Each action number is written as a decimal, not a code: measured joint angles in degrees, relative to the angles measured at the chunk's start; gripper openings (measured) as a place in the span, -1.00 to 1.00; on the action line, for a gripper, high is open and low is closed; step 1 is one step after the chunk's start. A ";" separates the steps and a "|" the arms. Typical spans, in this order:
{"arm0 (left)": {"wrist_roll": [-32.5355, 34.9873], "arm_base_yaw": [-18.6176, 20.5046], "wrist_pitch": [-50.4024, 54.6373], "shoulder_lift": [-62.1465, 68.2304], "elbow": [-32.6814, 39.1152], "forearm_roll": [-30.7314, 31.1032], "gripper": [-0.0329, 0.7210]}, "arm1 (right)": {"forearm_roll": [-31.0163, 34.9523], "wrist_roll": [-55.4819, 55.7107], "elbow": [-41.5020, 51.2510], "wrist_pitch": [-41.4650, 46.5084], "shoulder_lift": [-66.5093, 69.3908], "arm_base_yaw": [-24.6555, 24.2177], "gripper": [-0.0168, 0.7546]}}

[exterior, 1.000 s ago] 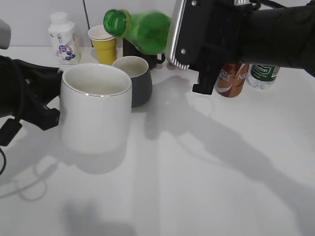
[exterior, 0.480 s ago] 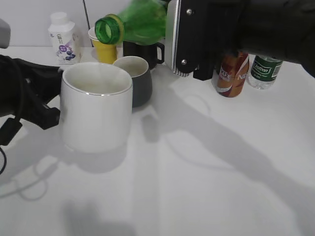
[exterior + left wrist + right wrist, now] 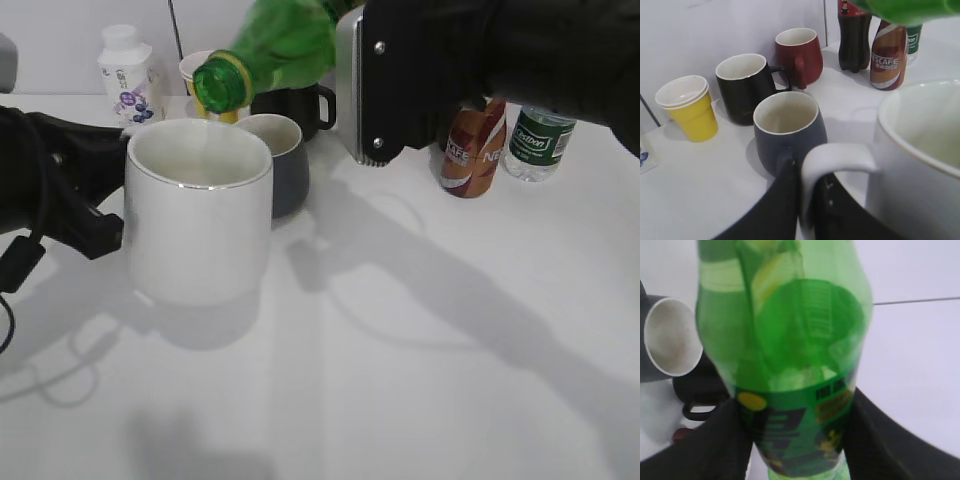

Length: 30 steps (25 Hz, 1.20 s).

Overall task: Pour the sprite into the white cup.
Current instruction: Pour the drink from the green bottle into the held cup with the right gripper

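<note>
Where the sprite (image 3: 275,50) tips, its base is hidden.

On the white table (image 3: 420,330) are seen a grey mug (image 3: 280,160), a yellow paper cup (image 3: 687,107), and, seemingly, a Nescafe bottle (image 3: 472,148).

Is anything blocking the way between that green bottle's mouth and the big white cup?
Nothing visible. The bottle is tipped with its open mouth just above the white cup's far rim; the grey mug stands behind, off the path.
</note>
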 joint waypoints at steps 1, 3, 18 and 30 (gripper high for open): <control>0.00 0.00 -0.23 0.00 0.00 0.06 -0.78 | 0.00 -0.74 0.00 -0.70 0.00 0.00 0.01; 0.00 0.00 -0.90 0.00 0.00 0.17 -0.78 | 0.00 -2.32 0.00 -1.97 0.00 0.00 0.01; 0.00 0.00 -2.25 0.00 0.00 2.45 -0.78 | 2.17 -6.05 0.00 -4.17 0.00 0.00 0.01; 0.00 -0.06 -2.25 0.00 0.00 2.51 -0.78 | 2.27 -7.70 0.00 -4.59 0.00 0.00 0.01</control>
